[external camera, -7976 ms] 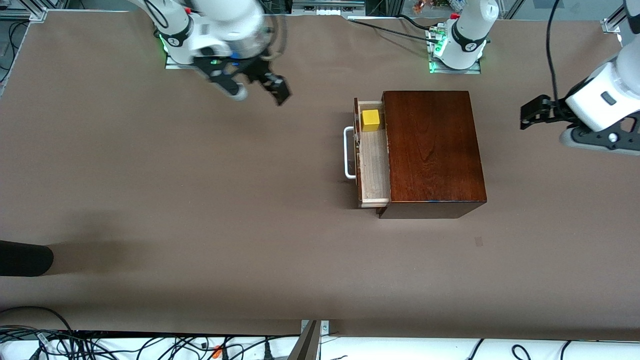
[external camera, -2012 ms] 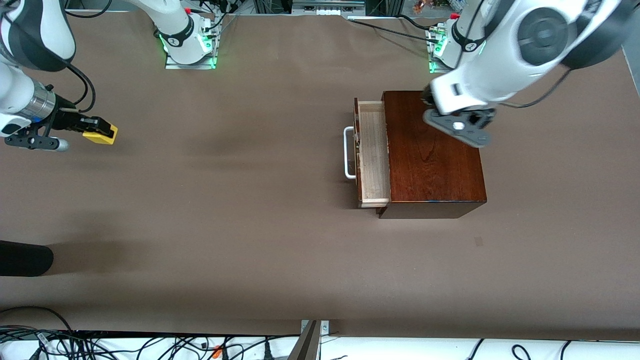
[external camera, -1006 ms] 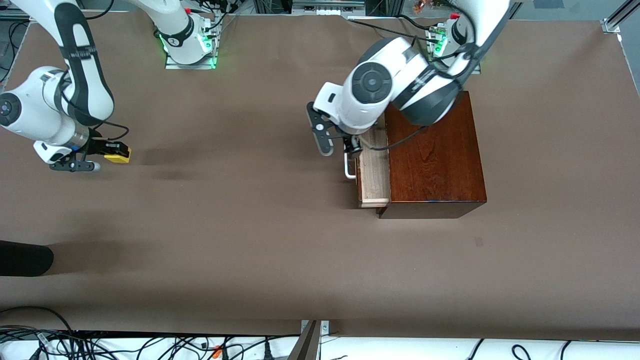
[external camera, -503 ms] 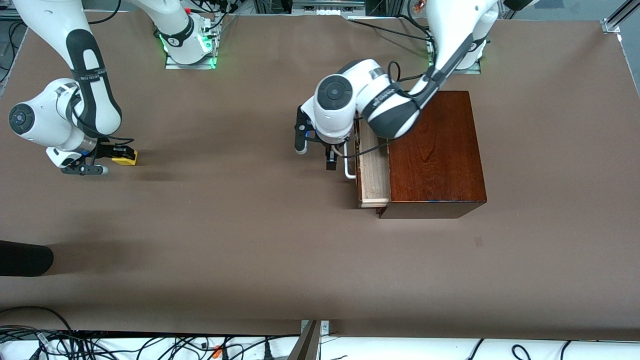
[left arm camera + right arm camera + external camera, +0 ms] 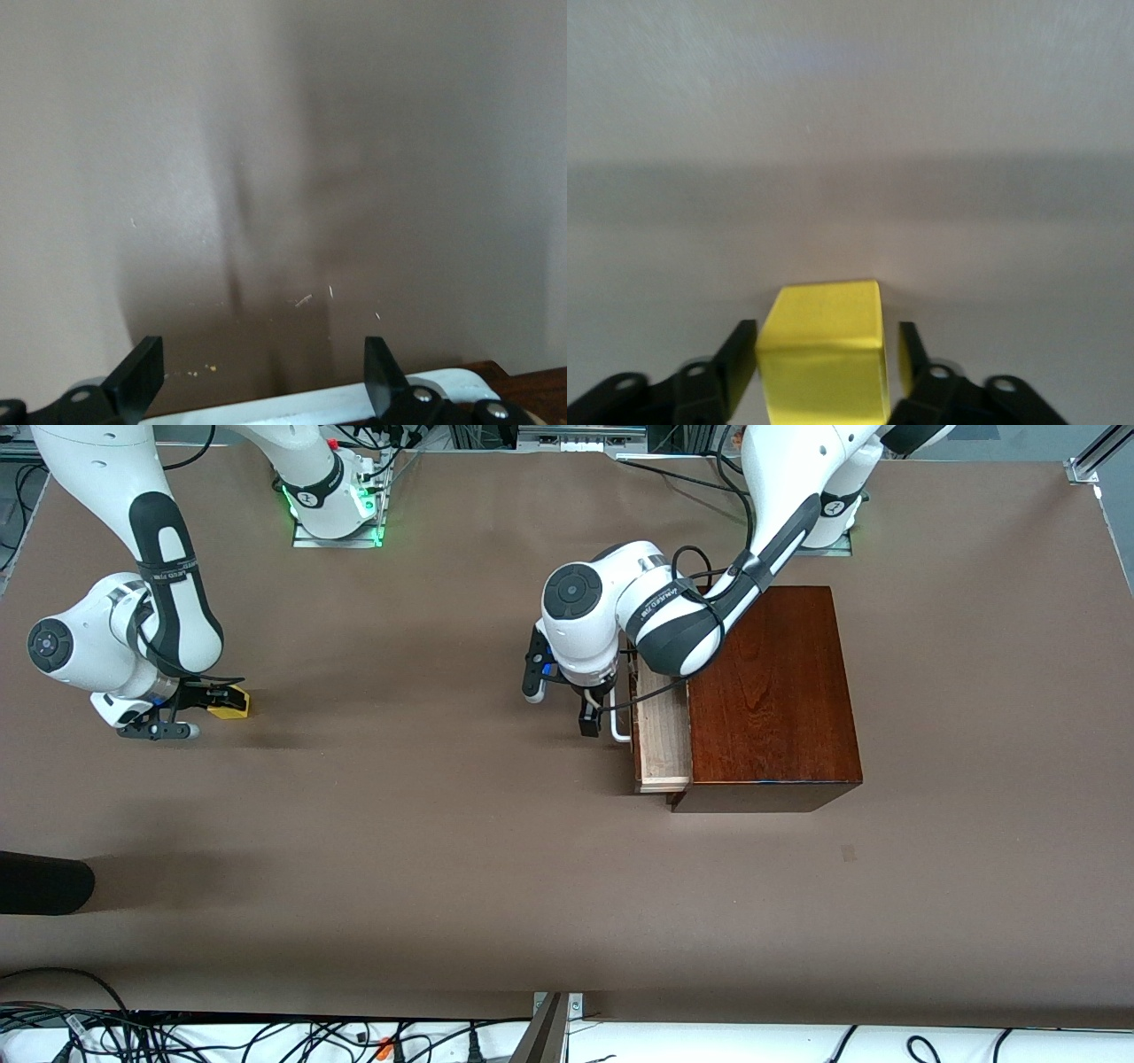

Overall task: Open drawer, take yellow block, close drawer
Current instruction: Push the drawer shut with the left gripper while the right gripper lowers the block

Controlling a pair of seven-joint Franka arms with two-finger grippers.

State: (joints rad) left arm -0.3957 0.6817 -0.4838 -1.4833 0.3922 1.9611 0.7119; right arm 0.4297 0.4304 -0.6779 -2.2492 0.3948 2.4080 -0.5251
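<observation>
The drawer (image 5: 663, 726) stands partly pulled out of the dark wooden box (image 5: 771, 691), its pale inside bare. My left gripper (image 5: 595, 707) hangs open at the drawer's white handle (image 5: 618, 731). In the left wrist view the handle (image 5: 310, 403) runs between the spread tips of the left gripper (image 5: 261, 372), beside the dark drawer front (image 5: 523, 381). The yellow block (image 5: 232, 705) sits on the table toward the right arm's end. My right gripper (image 5: 221, 702) is low around it. In the right wrist view the right gripper (image 5: 826, 341) is open, with a gap beside the block (image 5: 822, 354).
A black object (image 5: 44, 881) pokes in at the table's edge on the right arm's end, nearer the front camera. Cables (image 5: 177, 1036) lie along the front edge. Both arm bases (image 5: 332, 505) stand along the edge farthest from the front camera.
The right gripper carried the yellow block down to the table and has spread its fingers off it. The left arm swung over the box and settled at the drawer handle.
</observation>
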